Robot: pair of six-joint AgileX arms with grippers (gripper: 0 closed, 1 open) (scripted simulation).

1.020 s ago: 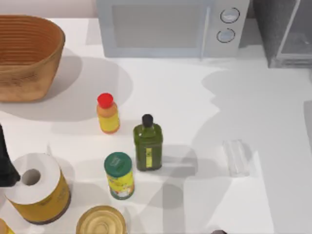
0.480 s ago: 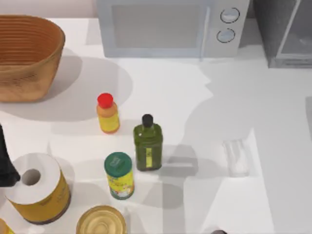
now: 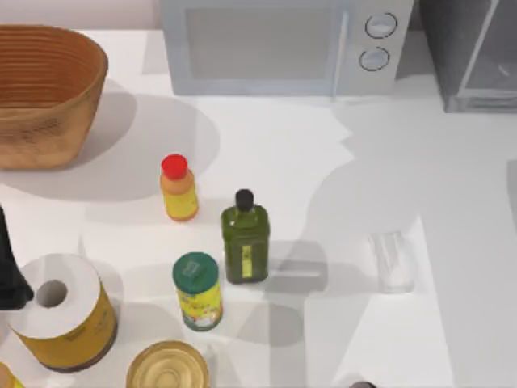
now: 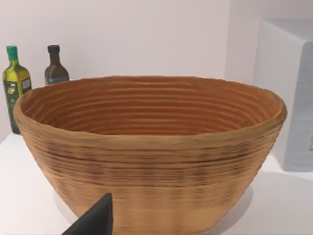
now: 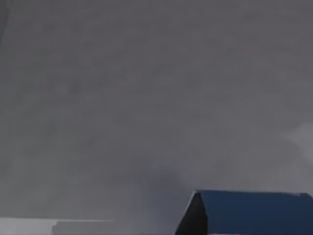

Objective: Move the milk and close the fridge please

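Observation:
The milk (image 5: 250,212) appears in the right wrist view as a blue carton top, close to the camera, in front of a plain grey metallic surface. What holds it is hidden. The fridge (image 3: 472,53) stands at the table's back right corner, a grey cabinet with a pale, white-framed door panel, cut off by the picture's edge. My left arm (image 3: 8,268) is parked at the table's left edge. One dark fingertip (image 4: 96,221) of it points at the wicker basket (image 4: 146,147).
A white microwave (image 3: 283,44) stands at the back, left of the fridge. A clear plastic box (image 3: 392,260) lies at the right. Mid-table are a green bottle (image 3: 245,241), a red-capped bottle (image 3: 178,190) and a green-lidded can (image 3: 198,291). A paper roll (image 3: 60,311) and a jar (image 3: 167,365) sit front left.
The arm shadow over the right half of the table has shifted and changed shape. The objects on the table and the left arm have stayed in place.

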